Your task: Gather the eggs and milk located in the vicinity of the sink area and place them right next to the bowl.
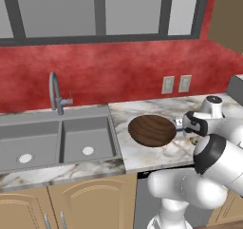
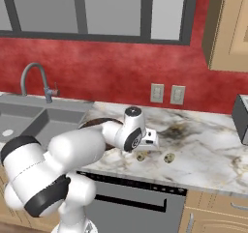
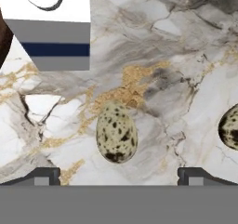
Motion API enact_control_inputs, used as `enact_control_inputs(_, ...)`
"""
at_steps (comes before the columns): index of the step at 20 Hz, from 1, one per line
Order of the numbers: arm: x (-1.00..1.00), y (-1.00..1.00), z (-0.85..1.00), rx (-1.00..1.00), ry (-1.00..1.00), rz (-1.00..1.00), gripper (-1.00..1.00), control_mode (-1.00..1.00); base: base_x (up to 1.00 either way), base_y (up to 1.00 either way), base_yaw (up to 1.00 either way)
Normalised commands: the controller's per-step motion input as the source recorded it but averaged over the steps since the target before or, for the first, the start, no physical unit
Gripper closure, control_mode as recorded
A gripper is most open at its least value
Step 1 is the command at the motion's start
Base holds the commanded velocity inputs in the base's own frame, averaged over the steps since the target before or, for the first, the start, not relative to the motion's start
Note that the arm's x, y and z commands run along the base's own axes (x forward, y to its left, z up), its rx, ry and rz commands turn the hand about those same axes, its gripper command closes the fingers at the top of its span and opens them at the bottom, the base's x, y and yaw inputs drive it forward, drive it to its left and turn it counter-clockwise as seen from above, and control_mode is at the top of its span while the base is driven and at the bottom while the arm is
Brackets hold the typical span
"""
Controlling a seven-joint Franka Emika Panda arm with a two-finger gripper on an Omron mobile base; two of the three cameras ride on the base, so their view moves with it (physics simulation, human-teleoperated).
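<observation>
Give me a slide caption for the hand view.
Open gripper above a speckled egg on the marble counter, milk carton upper left, second egg at right edge.

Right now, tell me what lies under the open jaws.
A speckled egg lies on the marble counter below them, untouched. The second egg sits aside; the milk stands beyond. The eggs' undersides are hidden.

White robot arm (image 2: 72, 154) reaching over a marble counter (image 2: 203, 140), two speckled eggs (image 2: 142, 156) lying just beside its wrist, dark wooden bowl (image 2: 94, 123) partly hidden behind the arm, grey sink (image 2: 29, 116) with curved faucet (image 2: 36, 80) at left, red backsplash (image 2: 106, 72) with two outlets (image 2: 167, 94)
</observation>
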Motion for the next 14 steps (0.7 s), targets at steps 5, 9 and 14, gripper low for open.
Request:
enact_control_inputs(5,0.00,0.00,-0.12,0.00,0.00,0.02,-1.00,-1.00,0.00,0.00,0.00)
enact_control_inputs(9,0.03,0.00,-0.07,0.00,0.00,0.04,-1.00,-1.00,0.00,0.00,0.00)
enact_control_inputs(14,0.11,0.00,-0.16,0.00,0.00,0.04,-1.00,-1.00,0.00,0.00,0.00)
